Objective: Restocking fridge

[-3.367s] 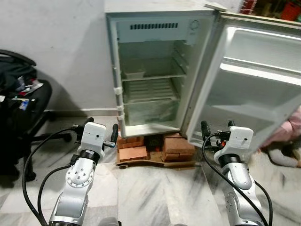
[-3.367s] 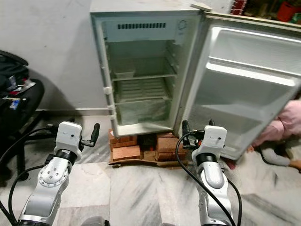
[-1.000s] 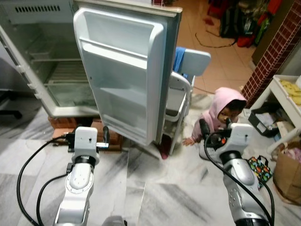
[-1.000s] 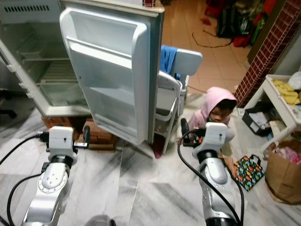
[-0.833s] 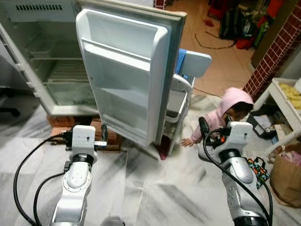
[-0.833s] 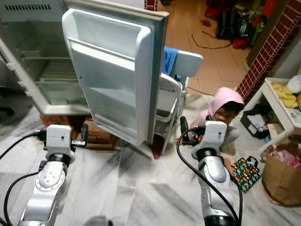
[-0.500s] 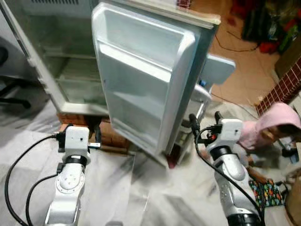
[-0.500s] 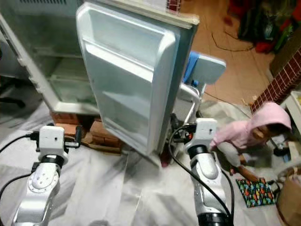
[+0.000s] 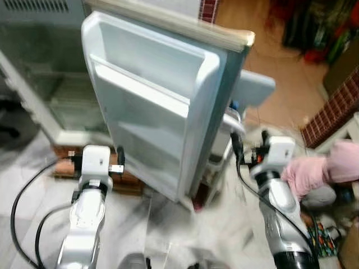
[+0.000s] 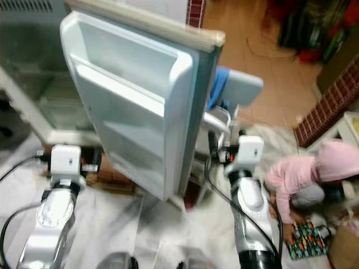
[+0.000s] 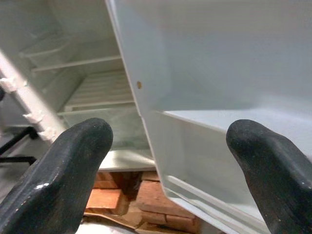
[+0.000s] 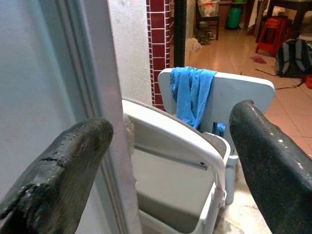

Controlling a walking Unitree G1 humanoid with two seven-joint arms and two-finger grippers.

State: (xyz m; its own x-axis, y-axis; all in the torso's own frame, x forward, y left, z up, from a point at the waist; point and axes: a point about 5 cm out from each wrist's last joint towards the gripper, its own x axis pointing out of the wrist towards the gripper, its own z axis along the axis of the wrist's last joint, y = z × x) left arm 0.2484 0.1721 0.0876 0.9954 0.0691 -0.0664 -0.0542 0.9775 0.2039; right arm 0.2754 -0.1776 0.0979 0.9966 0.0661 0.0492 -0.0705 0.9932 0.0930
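Head views blurred. Both arms raised in front of the robot over the grey-veined marble floor.

Left hand: fingers spread apart, nothing between them; held low, just in front of the open fridge door. In the left wrist view the fingers frame the door's inner liner and one moulded door shelf.

Right hand: released too, nothing held; close to the door's outer edge, on its far side from the left hand. The right wrist view looks past that edge to a white folding chair with a blue cloth draped over its backrest.

Fridge: stands on a stack of red bricks, cabinet to the robot's left, door swung wide toward the robot. Wire shelves and the door racks appear bare as far as the blur allows.

Right side: a person in a pink hooded top crouched on the floor just beyond the right arm, with a patterned bag beside them.

Far: red brick pillar, tan tiled floor, dark bags, indistinct.
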